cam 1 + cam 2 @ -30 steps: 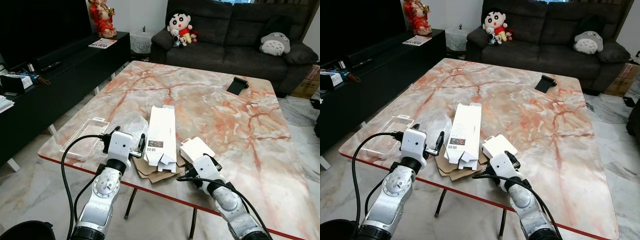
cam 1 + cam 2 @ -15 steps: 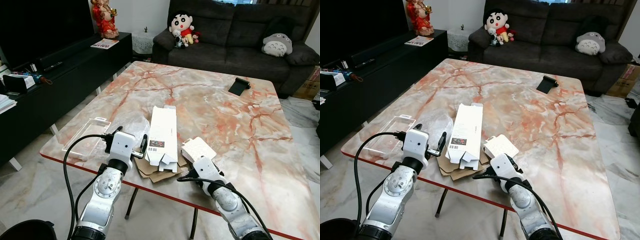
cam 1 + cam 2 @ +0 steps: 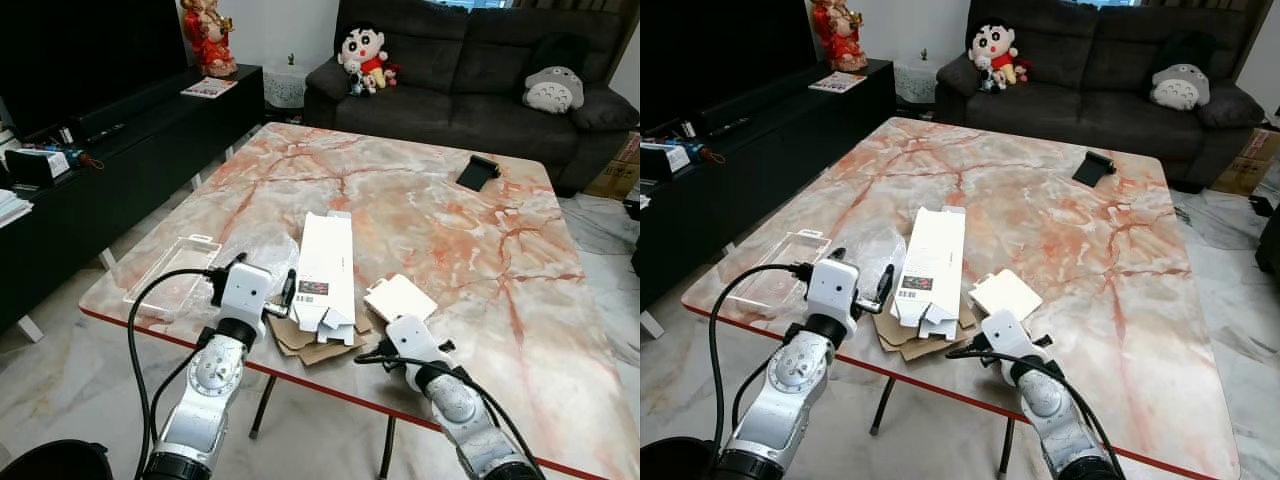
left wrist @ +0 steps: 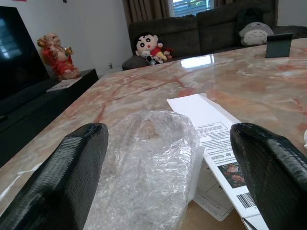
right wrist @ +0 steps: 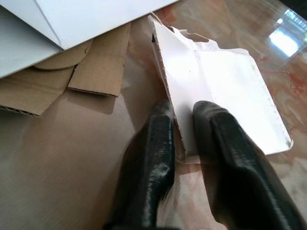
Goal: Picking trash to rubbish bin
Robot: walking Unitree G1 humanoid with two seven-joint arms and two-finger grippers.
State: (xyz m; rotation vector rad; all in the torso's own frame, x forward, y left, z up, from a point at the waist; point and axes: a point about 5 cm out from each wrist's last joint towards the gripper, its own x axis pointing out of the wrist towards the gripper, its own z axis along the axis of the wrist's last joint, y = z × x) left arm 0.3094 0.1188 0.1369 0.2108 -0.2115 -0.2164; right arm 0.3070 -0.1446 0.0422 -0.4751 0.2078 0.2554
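While it lies at the near edge of the pink-veined marble table (image 3: 420, 200), the small white card packet with torn edges (image 3: 400, 298) sits just beside the long flattened white carton (image 3: 325, 270), on the carton's right. The right gripper (image 5: 181, 125) has its two black fingers (image 5: 156, 139) closed on the packet's near edge, one finger on each side of the thin card. Under the carton and spreading toward the packet lies a flattened brown cardboard piece (image 3: 300, 340), its flaps touching the carton's near end.

On the carton's other side a crumpled clear bubble-wrap sheet (image 4: 148, 177) rests against the carton's long edge. The left gripper (image 4: 163, 167) sits low at the table's near edge with its fingers spread wide apart, the bubble wrap between them but untouched by either. Beyond the bubble wrap, further from the carton, a clear plastic tray (image 3: 175, 275) lies flat near the table's left edge.

Well away from the carton, toward the far right corner of the table, a small black box (image 3: 476, 171) stands alone. Behind the table is a dark grey sofa (image 3: 470, 60) with a doll in a red shirt (image 3: 363, 50) and a grey plush (image 3: 552, 88). Left of the table runs a black low cabinet (image 3: 120, 140).
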